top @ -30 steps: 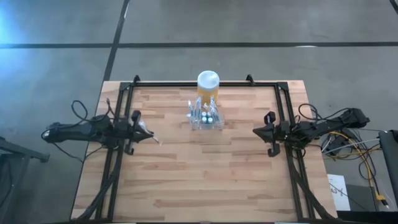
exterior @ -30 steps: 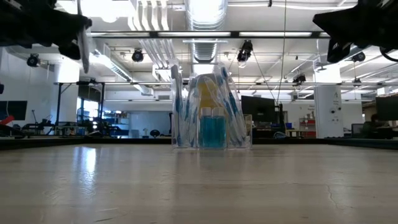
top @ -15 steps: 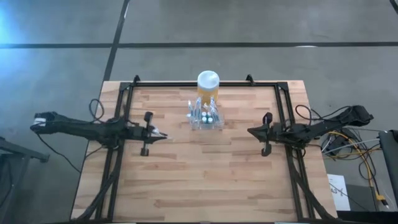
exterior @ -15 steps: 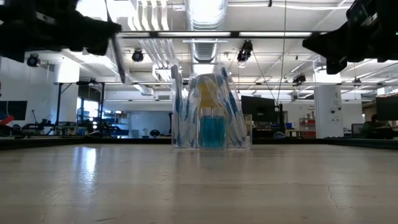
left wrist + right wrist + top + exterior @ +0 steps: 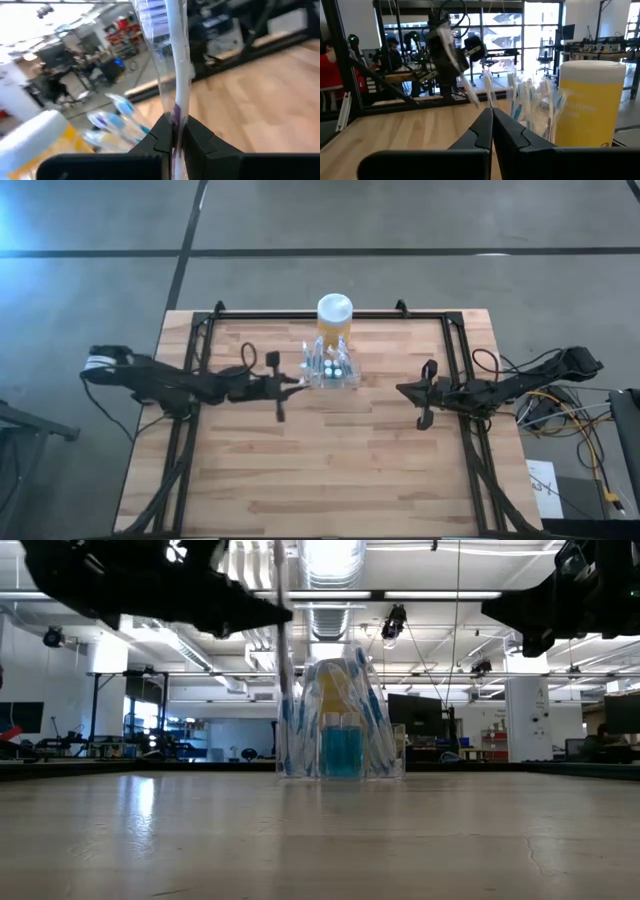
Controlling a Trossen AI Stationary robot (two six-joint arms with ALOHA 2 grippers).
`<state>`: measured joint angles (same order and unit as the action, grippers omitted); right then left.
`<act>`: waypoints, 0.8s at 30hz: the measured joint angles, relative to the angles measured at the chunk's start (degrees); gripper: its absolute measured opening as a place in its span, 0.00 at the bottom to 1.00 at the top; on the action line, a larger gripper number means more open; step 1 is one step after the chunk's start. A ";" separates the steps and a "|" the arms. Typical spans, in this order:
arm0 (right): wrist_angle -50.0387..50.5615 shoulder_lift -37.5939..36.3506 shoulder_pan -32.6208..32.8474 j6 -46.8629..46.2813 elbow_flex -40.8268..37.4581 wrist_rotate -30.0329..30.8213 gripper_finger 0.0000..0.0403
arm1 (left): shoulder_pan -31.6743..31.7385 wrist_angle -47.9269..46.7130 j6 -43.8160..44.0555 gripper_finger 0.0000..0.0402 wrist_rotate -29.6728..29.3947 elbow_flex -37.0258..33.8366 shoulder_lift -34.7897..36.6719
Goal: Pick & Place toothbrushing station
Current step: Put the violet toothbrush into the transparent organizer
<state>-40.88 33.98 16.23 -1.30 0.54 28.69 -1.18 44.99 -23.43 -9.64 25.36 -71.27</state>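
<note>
Two dark arms over my pale wooden table [image 5: 330, 470]. My left gripper [image 5: 297, 383] pinches a slim toothbrush [image 5: 176, 65] in clear crinkly wrap, its tip just beside the toothbrushing station [image 5: 331, 368], a see-through, boxy plastic holder bristling with brushes. Right behind that stands the round yellow jar [image 5: 335, 318], white-lidded. My right gripper [image 5: 422, 396] hangs well apart, fingers pressed together on nothing.

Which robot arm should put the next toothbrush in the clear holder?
Probably the left. Its gripper is shut on a toothbrush right beside the clear holder. The right gripper is shut, holds nothing and waits farther away.
</note>
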 joint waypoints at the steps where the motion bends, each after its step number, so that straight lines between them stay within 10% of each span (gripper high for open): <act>1: 0.00 0.00 0.02 0.00 0.00 -0.02 0.02 | 0.53 0.81 -0.03 0.05 -0.67 1.21 -1.72; 24: 0.35 0.28 0.02 0.44 0.00 -0.04 0.02 | 11.87 15.33 15.02 0.05 -0.59 5.37 -25.83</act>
<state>-40.54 34.26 16.25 -0.86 0.54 28.64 10.69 60.32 -8.41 -10.23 30.72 -97.11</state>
